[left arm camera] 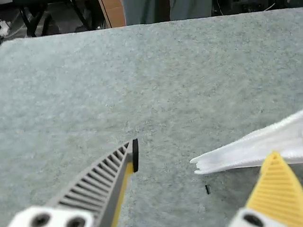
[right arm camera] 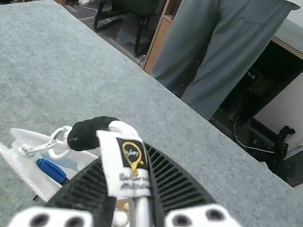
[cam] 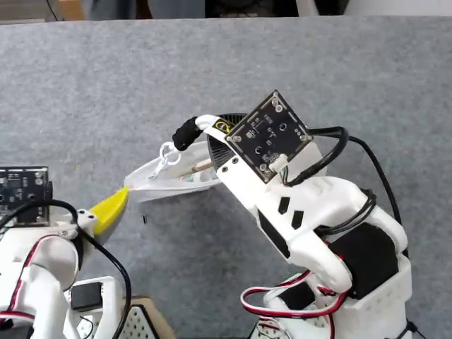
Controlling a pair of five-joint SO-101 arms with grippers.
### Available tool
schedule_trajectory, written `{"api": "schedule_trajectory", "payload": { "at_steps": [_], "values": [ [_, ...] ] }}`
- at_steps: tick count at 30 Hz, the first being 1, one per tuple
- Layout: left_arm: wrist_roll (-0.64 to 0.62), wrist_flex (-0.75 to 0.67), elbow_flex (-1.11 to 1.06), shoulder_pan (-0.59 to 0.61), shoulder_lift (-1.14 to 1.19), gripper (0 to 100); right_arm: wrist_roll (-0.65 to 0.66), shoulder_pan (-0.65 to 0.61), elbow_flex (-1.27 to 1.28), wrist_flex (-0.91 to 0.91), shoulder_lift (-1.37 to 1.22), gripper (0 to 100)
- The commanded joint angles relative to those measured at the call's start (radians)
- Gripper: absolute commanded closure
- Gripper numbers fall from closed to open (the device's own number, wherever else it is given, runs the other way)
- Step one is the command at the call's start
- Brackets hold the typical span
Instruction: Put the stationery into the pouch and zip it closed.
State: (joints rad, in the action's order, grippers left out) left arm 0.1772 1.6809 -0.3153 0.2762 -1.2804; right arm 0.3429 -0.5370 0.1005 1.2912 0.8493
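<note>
Subject: translucent white pouch (cam: 166,180) lying on the grey counter (cam: 85,92) between the two arms. In the high view its long axis runs across the frame, from the left arm's yellow finger (cam: 109,210) toward the right arm's wrist.

Contents: a blue pen (right arm camera: 52,171) is seen inside the pouch. The mouth near the zipper teeth (right arm camera: 19,165) appears still open. Whether any stationery remains outside cannot be established.

Right gripper (right arm camera: 128,158): positioned over the pull end of the pouch. A white strap (right arm camera: 122,163) with a black wrapped section (right arm camera: 90,132) crosses its black jaw and appears clamped there. The white ring (right arm camera: 57,139) of the zip pull hangs just beside it.

Left gripper (left arm camera: 203,156): released, jaws wide apart. The tapered far end of the pouch points into the gap, lying against the yellow finger and well apart from the grey ribbed one (left arm camera: 106,172).

Assessment: the closing pull would run along the pouch's long axis, toward or away from the left arm. The left gripper is the nearer one to the free end and is not yet gripping it. In my judgement, a pull on the strap without that end pinned would drag the whole pouch rather than run the slider.

Incidental: a small black fragment (left arm camera: 207,189) lies on the counter just beside the pouch tip.
</note>
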Motion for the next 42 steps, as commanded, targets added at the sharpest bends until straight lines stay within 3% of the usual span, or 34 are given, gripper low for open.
{"api": "schedule_trajectory", "payload": {
  "at_steps": [1, 4, 10, 18, 25, 36, 42],
  "values": [
    [-0.021, 0.052, 0.033, -0.048, 0.005, 59, -0.002, 0.014, -0.036, 0.0, 0.01, 98.6],
    [0.08, 0.078, 0.03, -0.122, 0.003, 59, -0.002, 0.014, -0.039, 0.0, 0.005, 98.6],
    [0.331, 0.077, 0.036, -0.127, 0.003, 59, -0.002, 0.014, -0.036, 0.0, 0.005, 98.6],
    [0.519, -0.018, 0.025, -0.133, 0.003, 59, -0.002, 0.011, -0.036, 0.034, 0.005, 98.6],
    [0.528, -0.101, -0.045, -0.214, 0.012, 60, -0.084, 0.008, -0.041, 0.035, 0.01, 98.6],
    [0.471, -0.11, -0.105, -0.458, 0.014, 60, -0.084, 0.008, -0.042, 0.035, 0.01, 98.6],
    [0.474, -0.262, -0.209, -0.492, 0.014, 60, -0.084, 0.008, -0.042, 0.035, 0.01, 98.6]
  ]
}}
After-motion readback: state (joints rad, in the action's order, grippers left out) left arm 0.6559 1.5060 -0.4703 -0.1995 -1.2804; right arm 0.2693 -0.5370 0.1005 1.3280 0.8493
